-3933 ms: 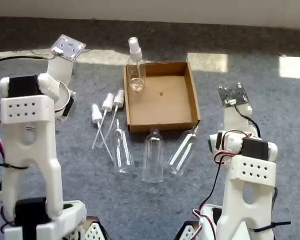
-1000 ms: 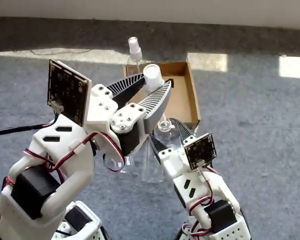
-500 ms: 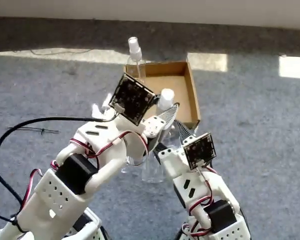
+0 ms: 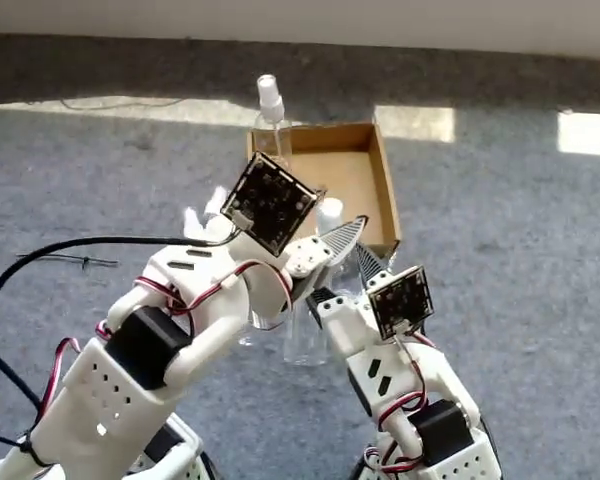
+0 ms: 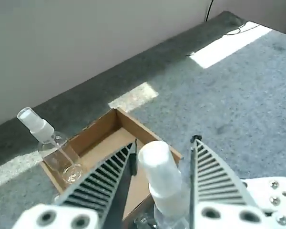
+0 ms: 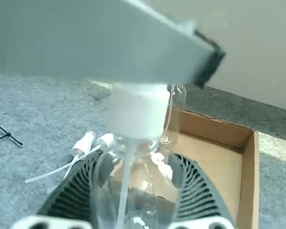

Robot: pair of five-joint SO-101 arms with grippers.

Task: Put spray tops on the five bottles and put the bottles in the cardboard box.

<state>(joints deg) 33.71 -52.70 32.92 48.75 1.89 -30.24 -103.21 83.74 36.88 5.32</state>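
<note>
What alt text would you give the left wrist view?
The open left gripper straddles a white spray top sitting on a clear bottle. Behind it, on grey carpet, sits the box with a capped bottle standing in one corner.

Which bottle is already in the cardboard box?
The sprayer-topped bottle standing upright in the cardboard box's far corner. The gripped bottle in the right tool is held outside it; another bottle lies on the carpet before the box.
</note>
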